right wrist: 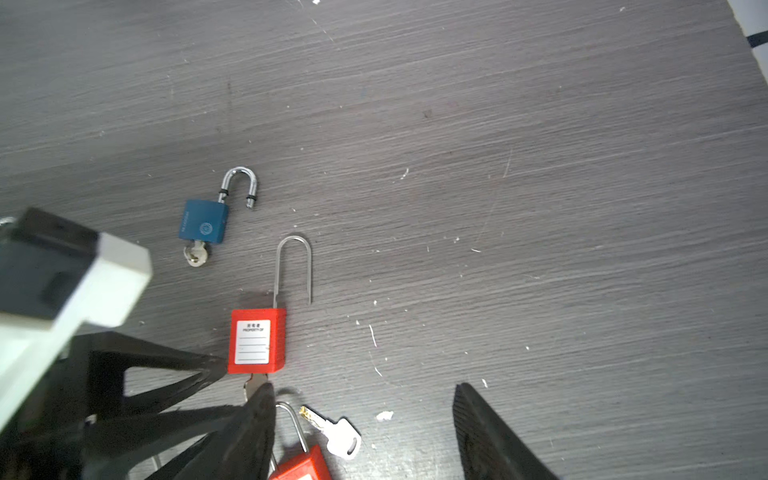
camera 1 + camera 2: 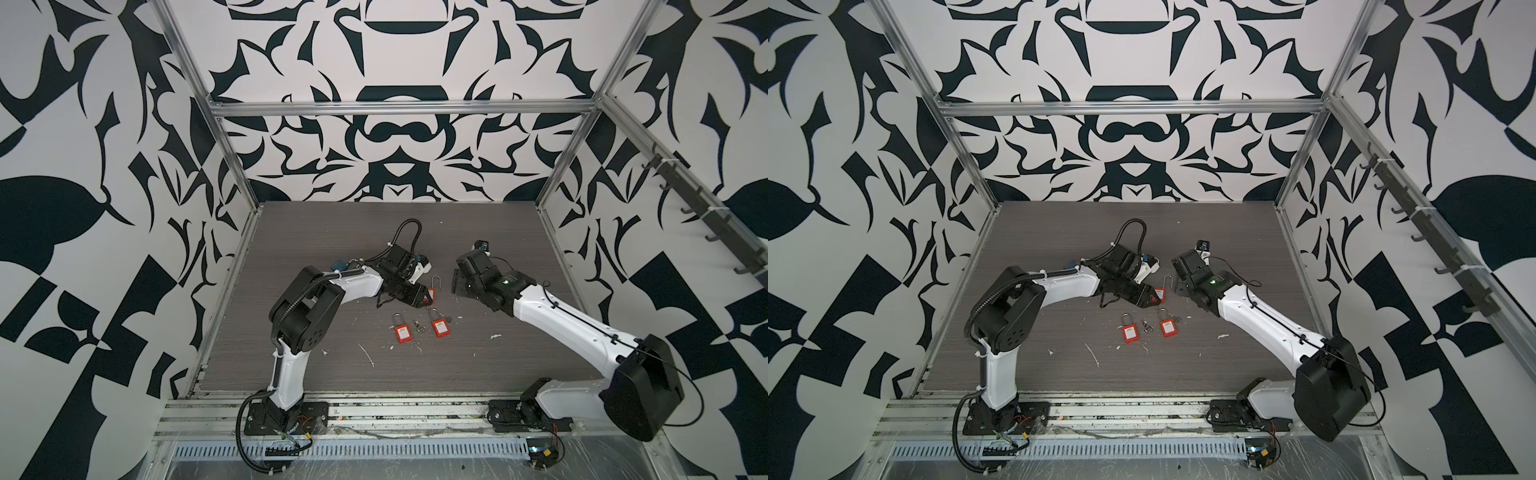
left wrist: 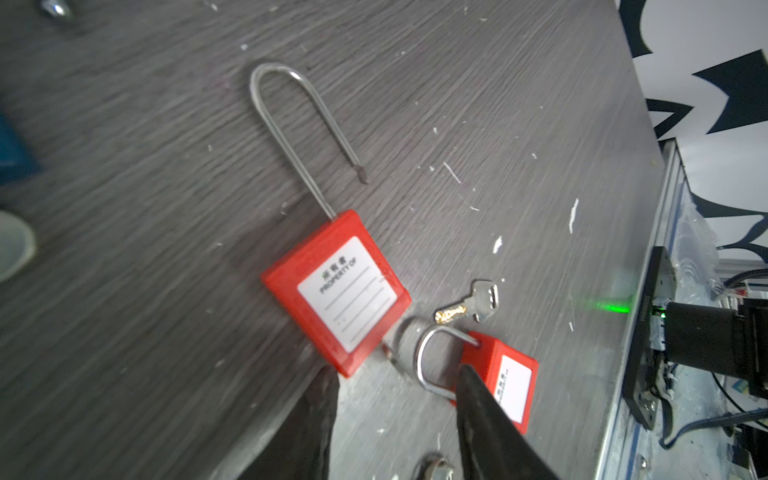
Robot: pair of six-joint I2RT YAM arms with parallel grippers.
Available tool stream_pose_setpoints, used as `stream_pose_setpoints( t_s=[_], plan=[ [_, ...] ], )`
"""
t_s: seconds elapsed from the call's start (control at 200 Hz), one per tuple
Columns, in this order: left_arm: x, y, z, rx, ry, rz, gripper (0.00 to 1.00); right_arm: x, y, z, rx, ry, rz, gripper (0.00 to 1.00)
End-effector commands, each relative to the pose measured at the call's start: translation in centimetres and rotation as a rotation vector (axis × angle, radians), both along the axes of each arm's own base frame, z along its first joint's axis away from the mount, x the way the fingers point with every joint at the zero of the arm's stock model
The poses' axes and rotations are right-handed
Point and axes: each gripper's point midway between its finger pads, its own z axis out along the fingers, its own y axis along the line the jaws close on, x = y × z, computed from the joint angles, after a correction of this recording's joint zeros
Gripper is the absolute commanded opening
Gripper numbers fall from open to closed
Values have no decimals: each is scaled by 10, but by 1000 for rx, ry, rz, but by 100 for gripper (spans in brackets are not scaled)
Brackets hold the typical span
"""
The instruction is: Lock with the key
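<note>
We see the long-shackle red padlock (image 1: pixel 257 340) flat on the table (image 1: pixel 498 124) between both arms, shackle open, key (image 1: pixel 252 381) in its base. The left gripper (image 3: pixel 397 374) has fingers apart, 1 tip at the padlock's bottom corner. The right gripper (image 1: pixel 361 388) has fingers apart, nothing between them, both tips well above the table. A loose key (image 1: pixel 338 432) lies nearby.

My key (image 3: pixel 478 299) is silver with a golden blade (image 3: pixel 449 314). The long-shackled padlock (image 3: pixel 332 232) is red with a white label (image 3: pixel 347 293), the small padlock (image 1: pixel 203 220) blue. My table (image 1: pixel 498 124) is grey with wood grain; the walls (image 2: pixel 395 137) black-and-white patterned.
</note>
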Motion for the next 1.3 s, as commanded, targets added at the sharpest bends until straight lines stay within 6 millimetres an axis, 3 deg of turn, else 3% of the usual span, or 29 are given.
stream_pose_setpoints(
  t_s=[0.0, 0.14, 0.4, 0.67, 0.78, 0.935, 1.295],
  plan=[
    [8, 1, 39, -62, -93, 27, 49, -3, -4, 5, -37, 10, -21, 70],
    [20, 22, 57, -36, -172, 75, 49, -2, 4, -10, -72, 77, -1, 71],
    [43, 80, 83, -13, -252, 216, 50, 7, 21, -35, -66, 136, -54, 75],
    [41, 118, 84, 11, -286, 281, 50, 18, 57, -53, -58, 169, -24, 75],
    [38, 122, 81, 16, -287, 285, 50, 24, 76, -62, -56, 194, 3, 75],
    [34, 126, 79, 29, -298, 272, 51, 30, 87, -69, -94, 248, -13, 76],
    [33, 132, 77, 50, -319, 265, 51, 31, 97, -94, -106, 294, -20, 72]
  ],
)
